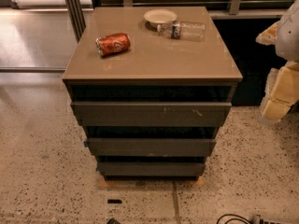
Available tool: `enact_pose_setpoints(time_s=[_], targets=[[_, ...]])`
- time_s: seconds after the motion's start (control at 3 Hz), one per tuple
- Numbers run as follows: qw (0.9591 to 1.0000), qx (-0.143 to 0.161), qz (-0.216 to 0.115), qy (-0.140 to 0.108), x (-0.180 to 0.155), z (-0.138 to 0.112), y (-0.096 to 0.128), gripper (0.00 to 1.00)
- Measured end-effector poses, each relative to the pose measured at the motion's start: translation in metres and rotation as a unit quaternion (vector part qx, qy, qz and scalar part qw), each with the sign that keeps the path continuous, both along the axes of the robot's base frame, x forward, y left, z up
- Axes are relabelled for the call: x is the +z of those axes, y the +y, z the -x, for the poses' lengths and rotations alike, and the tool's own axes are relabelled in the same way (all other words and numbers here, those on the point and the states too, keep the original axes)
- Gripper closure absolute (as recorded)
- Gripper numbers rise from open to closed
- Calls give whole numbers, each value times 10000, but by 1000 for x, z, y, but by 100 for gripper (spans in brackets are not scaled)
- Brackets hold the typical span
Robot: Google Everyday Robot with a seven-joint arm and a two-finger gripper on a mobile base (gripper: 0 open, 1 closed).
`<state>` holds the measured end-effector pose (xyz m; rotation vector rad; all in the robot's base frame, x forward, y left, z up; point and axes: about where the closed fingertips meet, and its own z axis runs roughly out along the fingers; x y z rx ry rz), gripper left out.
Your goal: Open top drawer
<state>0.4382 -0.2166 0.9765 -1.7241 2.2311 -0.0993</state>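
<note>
Nearest to me, at five o'clock on the speckled pale stone floor (42, 171), lies one loop of black cable (232, 218), and a little left of it one small dark mark (114, 201).

Beyond them stands one square grey-brown cabinet with a glossy taupe top (154, 55). It carries three dark, flat, handleless drawer fronts, stacked one under another, each with a black gap above it. The top drawer (150, 114) is the widest of the three; it sits just under the front edge of the cabinet top and bears a few small pale scratches right of centre. Whether it is pulled out at all I cannot tell from where I stand. Below it come the middle drawer front (150, 147) and the bottom drawer front (150, 169), both narrower and unmarked.

On the cabinet top I count three things. One crushed red drinks can (113, 44) lies on its side at nine o'clock. One small round cream plate (160, 17) sits at twelve o'clock. One clear plastic bottle with a dark label (182, 30) lies on its side at one o'clock, just beside the plate.

At three o'clock, well apart from the cabinet and clear of the top drawer, hangs the robot's one white and pale-yellow gripper (279, 94), partly cut off by the edge of the view; wide or narrow, I cannot tell.
</note>
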Motion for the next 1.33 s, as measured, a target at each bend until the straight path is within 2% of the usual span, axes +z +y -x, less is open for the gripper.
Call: enact_pose_setpoints(time_s=[0.33,0.67,1.0,1.33], targets=[[10000,-8,6,-51,2,-1,1,0],[9999,-111,-86,85,-27,-8,10,0],[9978,-328,-474,342,-83,-22,20,0],[9915,-581,-1118,319,-139,-53,34,0]])
